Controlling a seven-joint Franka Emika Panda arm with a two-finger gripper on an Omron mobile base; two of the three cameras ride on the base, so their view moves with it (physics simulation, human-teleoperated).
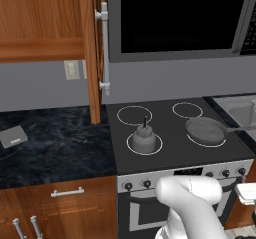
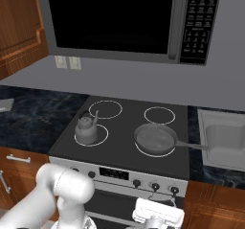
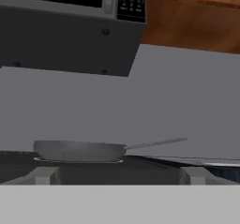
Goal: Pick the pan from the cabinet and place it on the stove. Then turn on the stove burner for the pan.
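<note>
Pan [image 2: 155, 139] sits on the stove [image 2: 125, 146] right-front ring, mid-frame; gripper [image 3: 120, 174] spread wide, low before the front edge

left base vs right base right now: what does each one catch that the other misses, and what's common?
Left base alone: the open cabinet door with its silver bar handle, an empty shelf, and more of the small grey flat thing on the counter's far left.
Right base alone: the microwave keypad and more of the white hand low in front of the stove's knobs.
Both: the stove with the pan on its front right ring, handle pointing right toward the sink, the kettle on the front left ring, and the wall outlet.
</note>
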